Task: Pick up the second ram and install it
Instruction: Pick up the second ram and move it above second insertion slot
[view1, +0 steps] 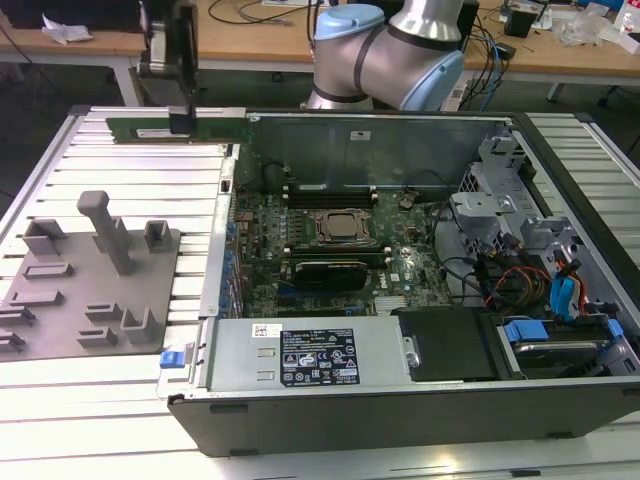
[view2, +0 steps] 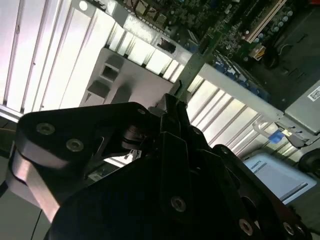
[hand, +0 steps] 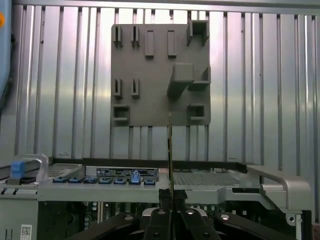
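Note:
The second ram (view1: 140, 129) is a long green stick held level above the ribbed table, just off the open computer case's far corner on the exterior view's left. My gripper (view1: 182, 122) is shut on its middle from above. In the first wrist view the second ram (hand: 170, 150) shows edge-on, rising from between the black fingertips (hand: 164, 196). In the second wrist view the green stick (view2: 199, 56) runs out from my gripper (view2: 172, 104) toward the case's edge. The motherboard's black memory slots (view1: 330, 188) lie beside the processor socket (view1: 340, 226), well apart from the stick.
A grey fixture plate (view1: 90, 285) with raised posts and holders lies on the ribbed table (view1: 100, 400) at the exterior view's left. The case wall (view1: 225, 230) stands between plate and motherboard. Drive bays and cables (view1: 540, 280) crowd the case's right side. The arm's base (view1: 385, 50) stands behind the case.

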